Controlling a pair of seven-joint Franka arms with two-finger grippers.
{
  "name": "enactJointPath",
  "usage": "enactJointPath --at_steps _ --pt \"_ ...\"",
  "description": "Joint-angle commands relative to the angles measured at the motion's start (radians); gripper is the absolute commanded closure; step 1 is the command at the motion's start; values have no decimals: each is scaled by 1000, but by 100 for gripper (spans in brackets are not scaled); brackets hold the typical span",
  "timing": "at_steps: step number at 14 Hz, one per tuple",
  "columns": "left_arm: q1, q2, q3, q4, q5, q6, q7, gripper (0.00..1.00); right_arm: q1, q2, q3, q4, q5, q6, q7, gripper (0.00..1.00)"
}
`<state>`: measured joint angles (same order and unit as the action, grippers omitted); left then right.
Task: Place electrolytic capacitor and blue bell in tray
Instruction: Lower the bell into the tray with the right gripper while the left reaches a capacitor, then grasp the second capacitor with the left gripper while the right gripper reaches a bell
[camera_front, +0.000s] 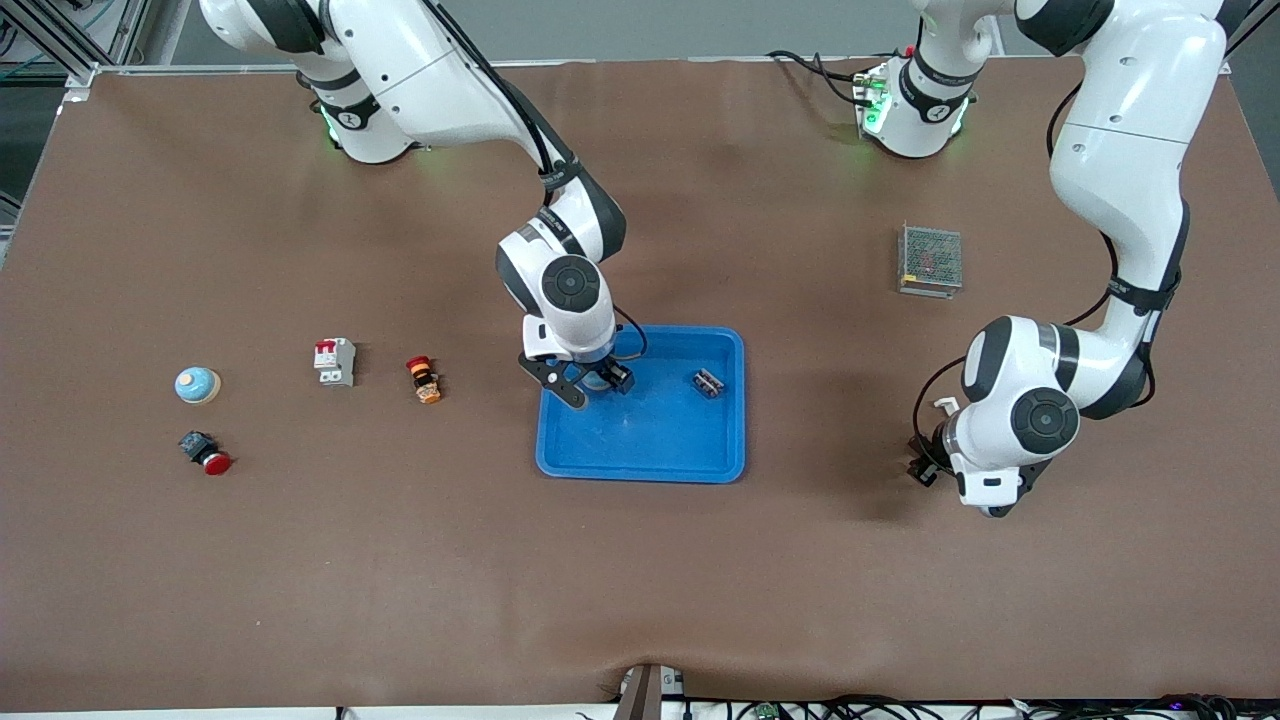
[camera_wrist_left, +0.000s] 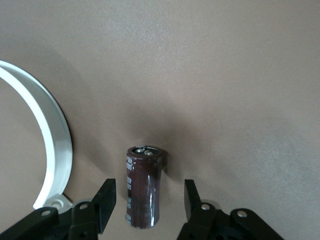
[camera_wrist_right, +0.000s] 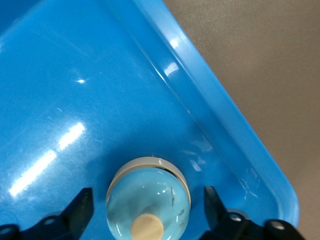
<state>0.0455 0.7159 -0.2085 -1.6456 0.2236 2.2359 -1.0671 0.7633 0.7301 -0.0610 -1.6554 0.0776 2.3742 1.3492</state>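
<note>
The blue bell (camera_wrist_right: 150, 192), a pale blue dome with a tan knob, sits inside the bright blue tray (camera_front: 650, 450), close to the corner nearest the right arm's base. My right gripper (camera_wrist_right: 148, 195) hangs over it, open, with a gap on each side of the dome. The electrolytic capacitor (camera_wrist_left: 143, 185), a dark brown cylinder, lies on its side on the brown table toward the left arm's end. My left gripper (camera_wrist_left: 149, 192) straddles it, open, and neither finger touches it. In the front view the left gripper (camera_front: 925, 465) is low over the table, well apart from the tray.
A small dark part (camera_front: 709, 383) lies in the tray. Toward the right arm's end are an orange push button (camera_front: 424, 380), a white breaker (camera_front: 335, 361), another pale blue bell (camera_front: 197, 385) and a red-capped button (camera_front: 205, 453). A metal mesh box (camera_front: 930, 260) sits near the left arm's base.
</note>
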Motion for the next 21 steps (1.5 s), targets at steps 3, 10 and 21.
enactJointPath --at_steps 3,10,21 --pt "7 5 -8 -11 22 13 -22 64 -7 -5 -10 90 -21 -169 -64 0" --pt "-13 -47 -22 -3 17 -58 -94 100 -104 -40 -11 233 -25 -420 -365 0" --pt "-242 -33 -35 167 -111 -142 -513 100 -446 -184 -22 154 -157 -469 -1289 0"
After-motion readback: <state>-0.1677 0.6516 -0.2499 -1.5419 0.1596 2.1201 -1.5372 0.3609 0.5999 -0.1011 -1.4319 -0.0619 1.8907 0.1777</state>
